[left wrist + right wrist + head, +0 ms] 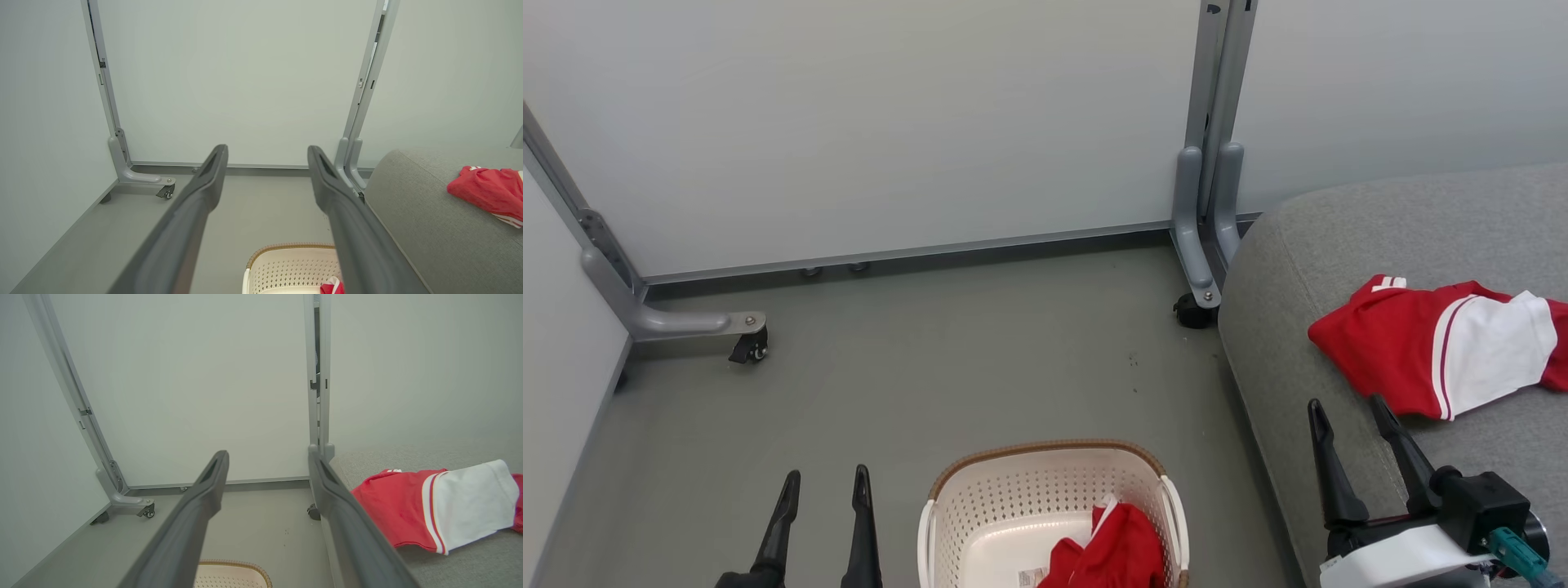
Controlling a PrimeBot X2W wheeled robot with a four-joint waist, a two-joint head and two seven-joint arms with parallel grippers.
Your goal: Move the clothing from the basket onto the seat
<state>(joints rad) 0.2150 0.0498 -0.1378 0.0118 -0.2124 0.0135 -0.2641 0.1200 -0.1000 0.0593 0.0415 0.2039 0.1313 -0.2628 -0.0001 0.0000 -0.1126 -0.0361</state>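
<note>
The cream basket [964, 506] with its brown rim stands on the floor at the bottom centre. A crumpled red garment [1115, 551] lies in its right half. Another red garment with a white panel [1445, 347] lies spread on the grey seat [1307, 269] at the right. My left gripper [825, 483] hangs open to the left of the basket, nothing between its fingers. My right gripper [1347, 408] is open above the seat's left edge, just short of the spread garment. The left wrist view shows the basket rim [286, 247] and the seat [429, 228].
Pale partition panels close off the back and left. Their grey feet with castors [752, 347] [1194, 310] stand on the grey floor [980, 351], one right by the seat's corner. A label sticker [1031, 578] lies on the basket's bottom.
</note>
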